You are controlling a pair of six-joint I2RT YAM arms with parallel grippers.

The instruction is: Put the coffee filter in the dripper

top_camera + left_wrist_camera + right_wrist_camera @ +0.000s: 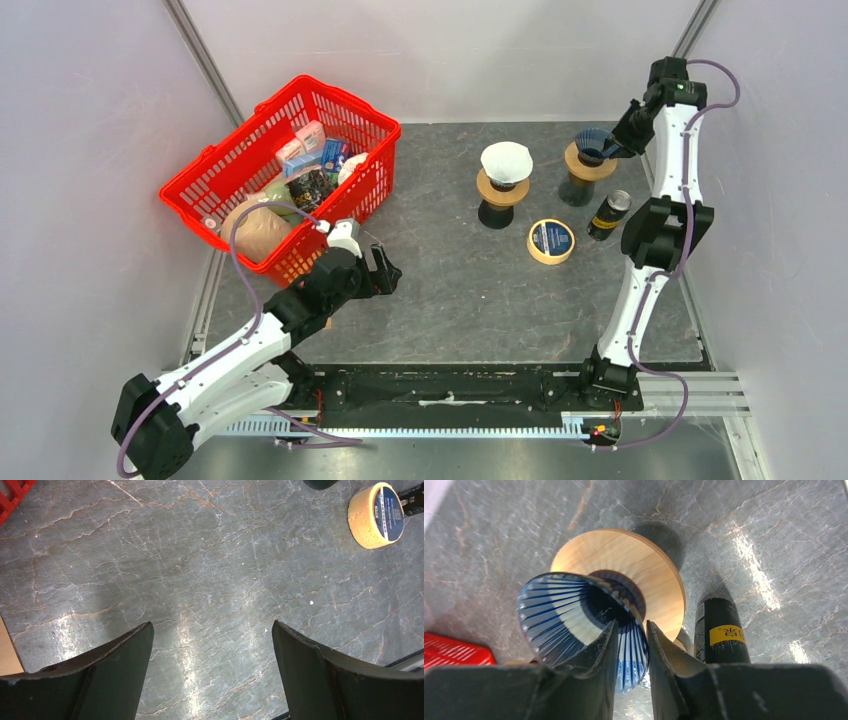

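Note:
A white coffee filter (506, 162) sits as an open cone on top of the left wooden stand (497, 193). The blue-striped dripper (592, 144) (574, 620) rests on the right wooden stand (634, 570), tipped towards my right wrist camera. My right gripper (606, 150) (631, 623) straddles the dripper's near wall, one finger inside the cone and one outside, and it is open by a narrow gap. My left gripper (385, 268) (212, 625) hovers wide open over bare tabletop near the basket, holding nothing.
A red shopping basket (240, 130) full of groceries stands at the back left. A yellow tape roll (551, 241) (376, 515) lies between the stands and the arms. A black can (608, 214) (720, 630) stands just right of the dripper's stand.

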